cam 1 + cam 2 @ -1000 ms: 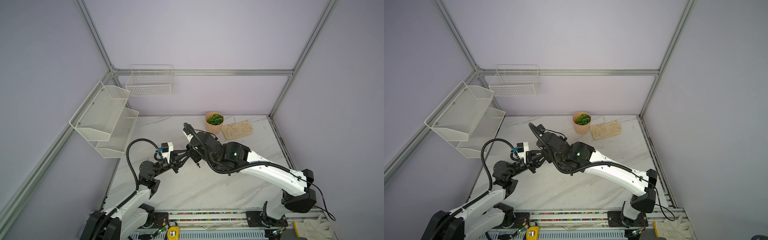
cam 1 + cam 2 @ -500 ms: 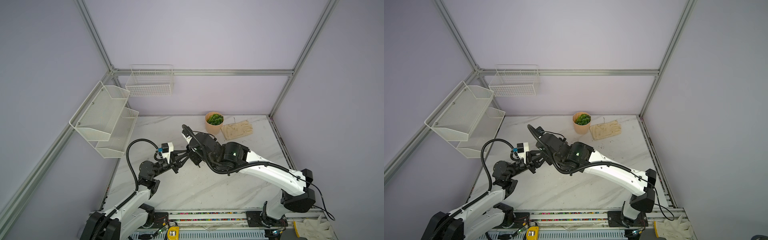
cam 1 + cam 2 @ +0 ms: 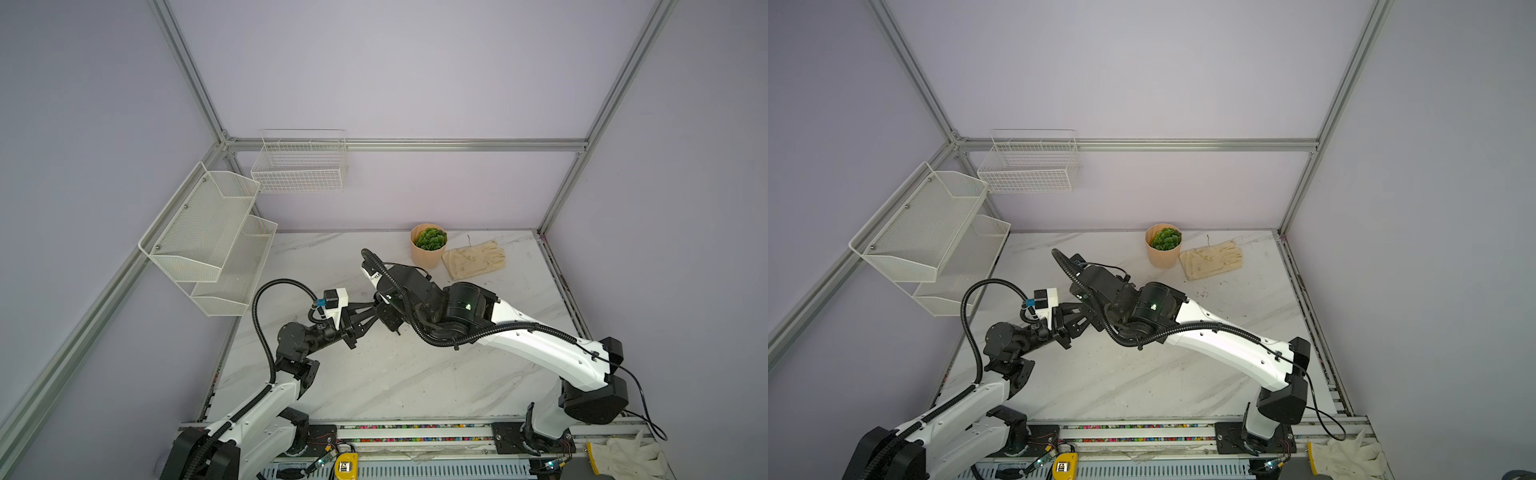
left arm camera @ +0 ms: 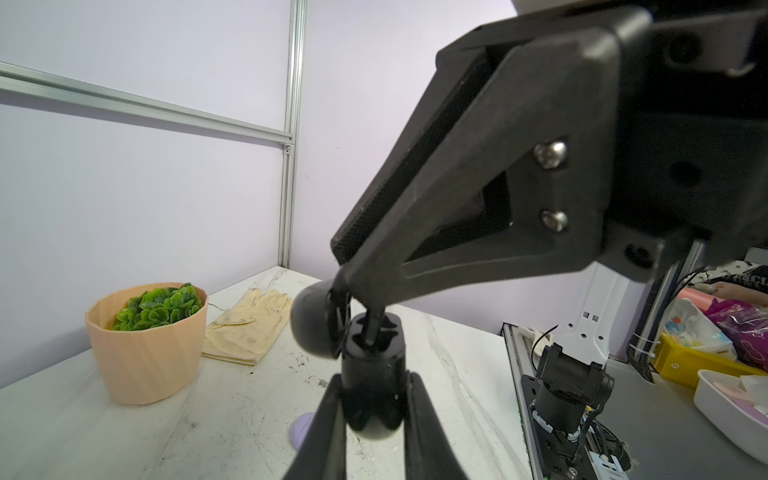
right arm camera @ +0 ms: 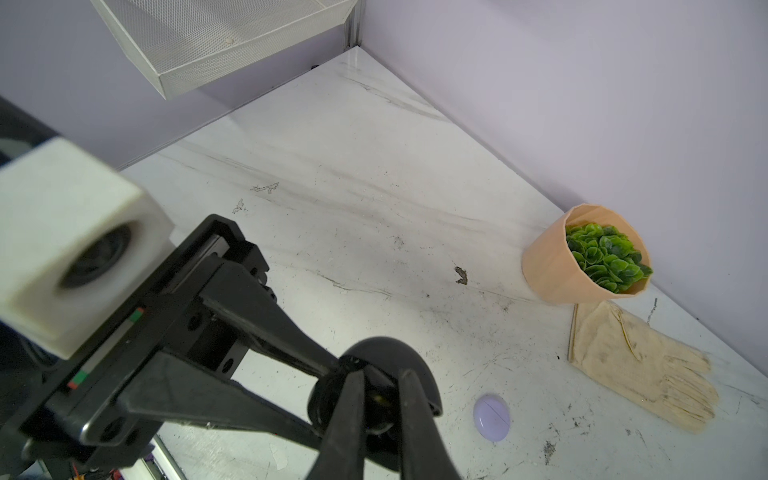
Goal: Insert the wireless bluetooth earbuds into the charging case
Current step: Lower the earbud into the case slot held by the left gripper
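Nudged toward nine o'clock, right gripper (image 5: 379, 379) pinches black stemmed earbud (image 4: 370, 329); press straight into round black case (image 4: 376, 355) clamped by left gripper (image 4: 374, 382).

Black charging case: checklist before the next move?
1. Left gripper shut on black charging case: ok.
2. Case lid flipped open: ok.
3. Right gripper shut on black earbud, stem pointing into a slot: ok.
4. Earbud fully seated: cannot tell.
5. Other slot free or filled: cannot tell.
6. Lilac case closed on the table, apart from both grippers: ok.
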`<move>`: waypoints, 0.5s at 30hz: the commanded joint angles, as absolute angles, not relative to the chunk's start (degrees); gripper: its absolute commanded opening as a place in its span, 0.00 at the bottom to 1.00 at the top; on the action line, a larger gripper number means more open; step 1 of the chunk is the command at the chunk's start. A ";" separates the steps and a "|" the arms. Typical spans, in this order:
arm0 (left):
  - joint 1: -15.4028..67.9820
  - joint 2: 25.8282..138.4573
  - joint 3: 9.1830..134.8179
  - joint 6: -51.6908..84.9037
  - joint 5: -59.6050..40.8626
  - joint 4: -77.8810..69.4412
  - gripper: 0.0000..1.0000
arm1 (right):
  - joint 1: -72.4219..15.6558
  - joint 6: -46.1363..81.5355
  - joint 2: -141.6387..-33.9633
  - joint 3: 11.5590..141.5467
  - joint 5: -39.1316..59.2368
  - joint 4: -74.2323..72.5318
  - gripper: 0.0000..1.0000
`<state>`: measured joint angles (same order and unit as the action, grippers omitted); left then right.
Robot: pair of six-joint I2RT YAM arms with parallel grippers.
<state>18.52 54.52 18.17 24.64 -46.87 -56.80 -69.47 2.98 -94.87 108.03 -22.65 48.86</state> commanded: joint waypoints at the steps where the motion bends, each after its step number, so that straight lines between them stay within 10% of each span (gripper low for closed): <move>1: 19.05 52.57 20.31 20.84 -48.10 -60.26 0.00 | -69.43 1.59 -95.98 109.48 -22.50 53.13 0.13; 15: 19.05 52.73 21.52 14.32 -51.81 -55.44 0.00 | -69.43 -2.21 -94.24 114.25 -19.77 56.96 0.11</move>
<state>18.76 53.63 18.17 17.80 -49.65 -55.44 -69.47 -0.23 -95.70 113.06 -20.18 54.57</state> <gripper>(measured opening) 0.190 0.147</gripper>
